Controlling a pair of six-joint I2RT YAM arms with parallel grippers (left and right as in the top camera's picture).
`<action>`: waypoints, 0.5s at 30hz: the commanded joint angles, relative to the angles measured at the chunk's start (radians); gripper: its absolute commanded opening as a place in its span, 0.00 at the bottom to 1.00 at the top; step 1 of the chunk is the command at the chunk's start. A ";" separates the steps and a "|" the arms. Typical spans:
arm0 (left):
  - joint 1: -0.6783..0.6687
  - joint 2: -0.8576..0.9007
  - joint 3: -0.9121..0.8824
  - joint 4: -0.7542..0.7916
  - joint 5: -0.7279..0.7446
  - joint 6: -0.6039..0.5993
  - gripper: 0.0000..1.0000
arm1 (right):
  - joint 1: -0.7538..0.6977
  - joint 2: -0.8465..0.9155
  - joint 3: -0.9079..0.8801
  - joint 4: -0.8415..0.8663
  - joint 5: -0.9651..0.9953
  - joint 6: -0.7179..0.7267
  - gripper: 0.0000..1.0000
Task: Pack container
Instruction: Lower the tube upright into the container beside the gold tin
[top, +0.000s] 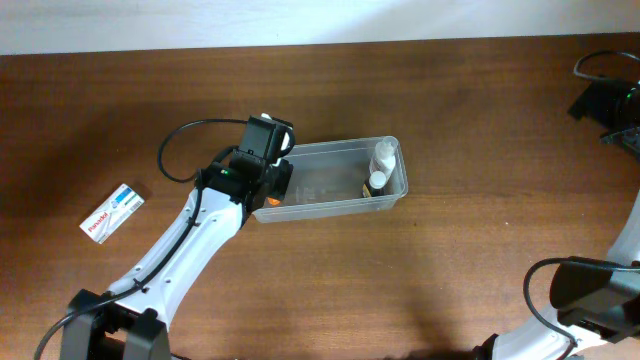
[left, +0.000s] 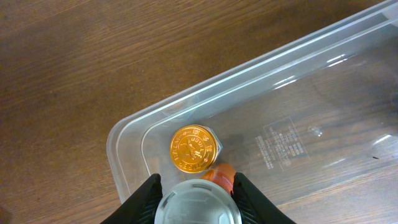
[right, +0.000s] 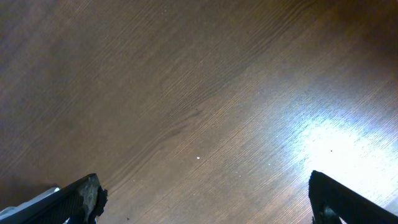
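Item 1: the left gripper (left: 198, 198) is clamping a pale round-topped bottle (left: 196, 208).

Item 2: the container (left: 124, 142) is lying directly beneath that hand. A gold-capped jar (left: 194, 148) is standing inside it, just ahead of the fingertips, and 2 white bottles (top: 381, 166) are sitting at the far end.

Item 3: a small box (top: 112, 213) is waiting well to the left of the hand, outside the container.

Item 4: the right gripper (right: 202, 194) is hanging with its fingers apart, holding nothing.

We are judging this as the placing step. Next, we are needing a gentle descent beside the jar, then a release.
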 joint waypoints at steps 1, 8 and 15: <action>0.002 0.014 -0.009 0.003 -0.024 0.005 0.36 | -0.002 -0.014 0.015 0.000 0.002 0.005 0.98; 0.002 0.014 -0.009 -0.003 -0.042 0.005 0.36 | -0.002 -0.015 0.015 0.000 0.002 0.005 0.98; 0.002 0.014 -0.009 -0.005 -0.067 0.005 0.36 | -0.002 -0.014 0.015 0.000 0.002 0.005 0.98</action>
